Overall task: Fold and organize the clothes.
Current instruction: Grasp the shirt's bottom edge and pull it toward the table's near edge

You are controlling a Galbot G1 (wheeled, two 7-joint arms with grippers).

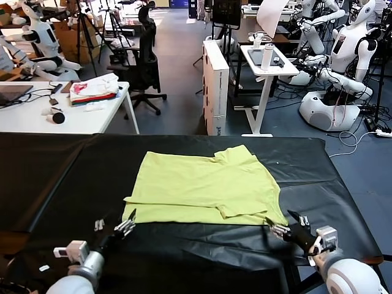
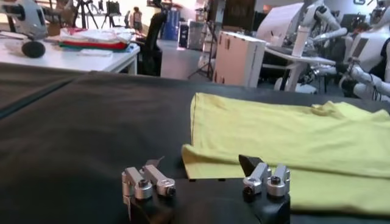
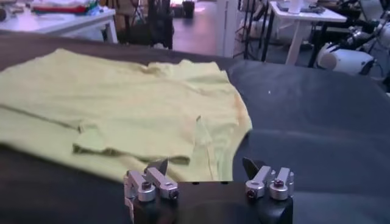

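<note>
While the left gripper [image 1: 114,228] hovers low over the black table cover [image 1: 55,177] just off the near left corner of the T-shirt [image 1: 205,184], its fingers [image 2: 149,181] stand wide apart and hold nothing. That lime T-shirt lies folded flat at the middle of the table, with 1 sleeve tucked across its top layer. At the shirt's near right corner, the right gripper [image 1: 283,225] sits just beside the hem, jaws spread and empty.
</note>
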